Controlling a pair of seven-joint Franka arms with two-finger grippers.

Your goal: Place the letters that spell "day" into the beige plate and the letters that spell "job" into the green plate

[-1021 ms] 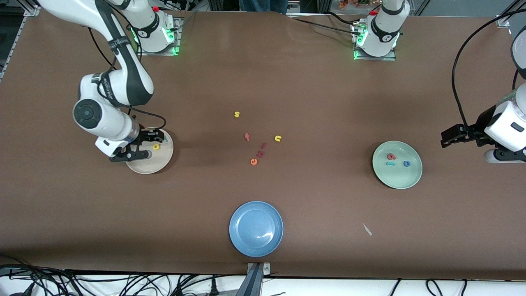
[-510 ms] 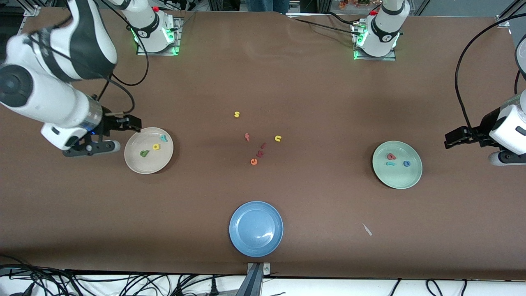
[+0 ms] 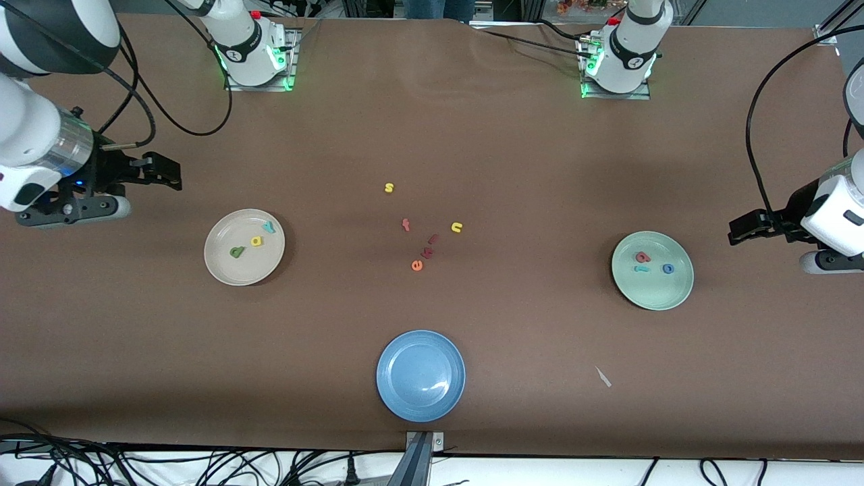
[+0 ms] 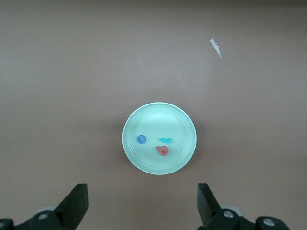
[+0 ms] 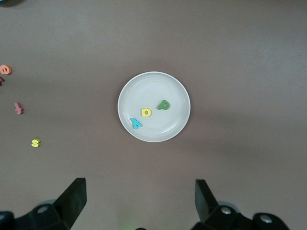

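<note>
**Both words plated, both grippers empty**

Beige plate [image 3: 244, 247] sits toward the right arm's end of the table. In it: green d [image 3: 236, 252], yellow a [image 3: 256, 241], teal y [image 3: 270, 227], lying in a slanted row, apart from each other, none on the rim. Green plate [image 3: 652, 270] sits toward the left arm's end. In it: red b [image 3: 642, 256], teal j [image 3: 641, 268], blue o [image 3: 668, 268], close together, j lying flat on its side.

Right gripper [image 3: 145, 179] hangs over bare table beside the beige plate, at the right arm's end, jaws spread wide, nothing between them; its wrist view shows the whole plate between the open fingers [image 5: 72, 199], well clear. Left gripper [image 3: 749, 226] hangs over bare table beside the green plate, at the left arm's end, jaws also wide and empty; plate centred in its wrist view.

Key relation: each plate lies toward mid-table from its own arm's gripper, and no task letter is outside a plate. Leftover letters mid-table, yellow s [image 3: 389, 187], n [image 3: 457, 227], orange e [image 3: 417, 265], red f [image 3: 406, 224], belong to neither word. Blue plate [image 3: 420, 375], nearest the camera, is empty.

Judgement: task looks complete; no further pick needed, only retreat.
</note>
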